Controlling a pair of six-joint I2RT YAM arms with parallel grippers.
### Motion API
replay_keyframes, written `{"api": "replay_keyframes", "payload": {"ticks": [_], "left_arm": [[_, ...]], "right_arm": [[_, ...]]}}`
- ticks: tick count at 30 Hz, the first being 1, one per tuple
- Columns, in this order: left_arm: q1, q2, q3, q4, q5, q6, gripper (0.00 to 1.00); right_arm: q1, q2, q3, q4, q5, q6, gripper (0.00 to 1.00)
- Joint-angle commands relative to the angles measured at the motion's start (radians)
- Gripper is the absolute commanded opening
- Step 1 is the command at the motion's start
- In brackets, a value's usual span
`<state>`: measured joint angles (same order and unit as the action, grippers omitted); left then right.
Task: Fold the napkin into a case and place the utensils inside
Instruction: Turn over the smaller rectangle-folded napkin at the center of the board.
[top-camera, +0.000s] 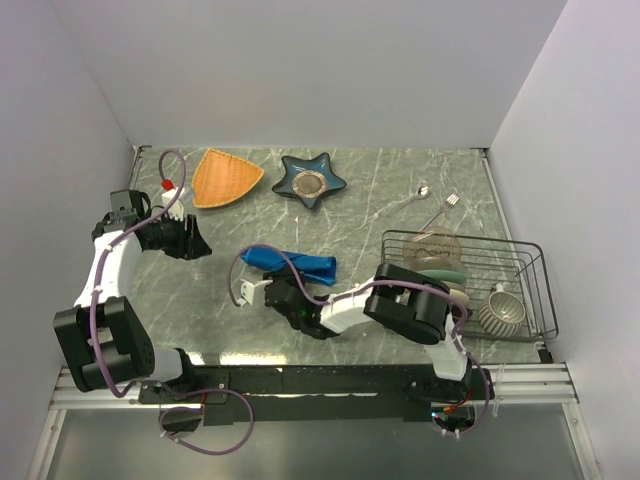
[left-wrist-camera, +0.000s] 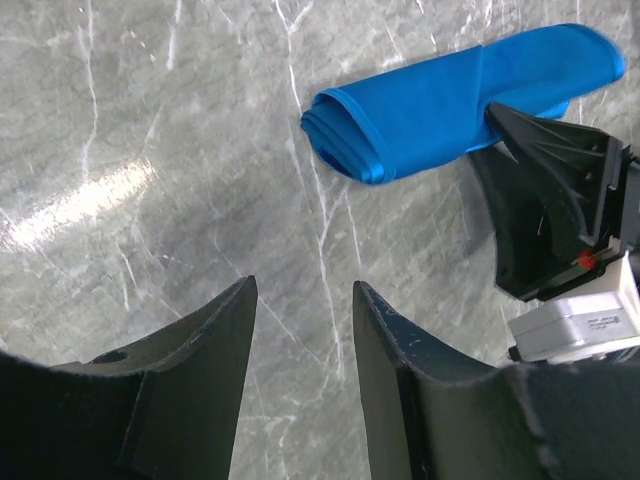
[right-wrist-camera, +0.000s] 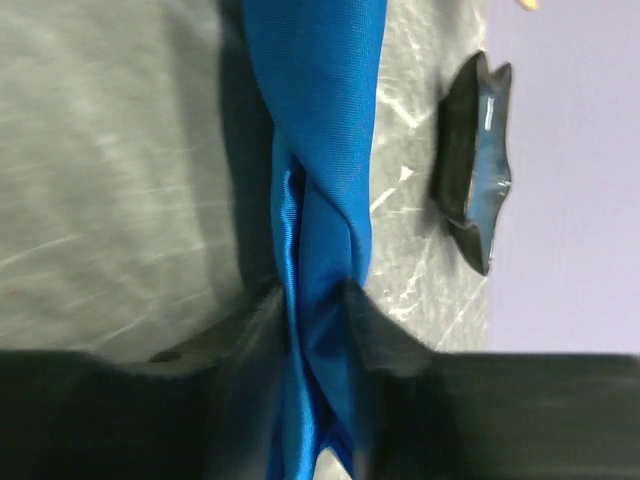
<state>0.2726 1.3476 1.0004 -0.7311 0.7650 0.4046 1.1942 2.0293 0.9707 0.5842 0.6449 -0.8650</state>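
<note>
Pinching one end of the glossy blue napkin, the right fingers hide it there; the layered roll lies near the marbled surface's centre. The left fingers stand apart by the left edge. The thin silver spoon and fork lie toward the far right corner.
</note>
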Motion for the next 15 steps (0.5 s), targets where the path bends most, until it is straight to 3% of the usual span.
{"api": "replay_keyframes", "payload": {"ticks": [1,8,15], "left_arm": [[0.008,-0.033,0.003,-0.057,0.03,0.052,0.49],[0.008,-0.03,0.03,-0.102,0.075,0.08,0.5],[-0.039,0.059,0.066,-0.077,0.128,0.043,0.49]], "right_arm": [[0.034,-0.07,-0.02,-0.056,-0.014,0.092,0.58],[0.045,-0.214,0.057,-0.43,-0.21,0.3,0.97],[-0.019,-0.435,0.114,-0.799,-0.601,0.469,1.0]]}}
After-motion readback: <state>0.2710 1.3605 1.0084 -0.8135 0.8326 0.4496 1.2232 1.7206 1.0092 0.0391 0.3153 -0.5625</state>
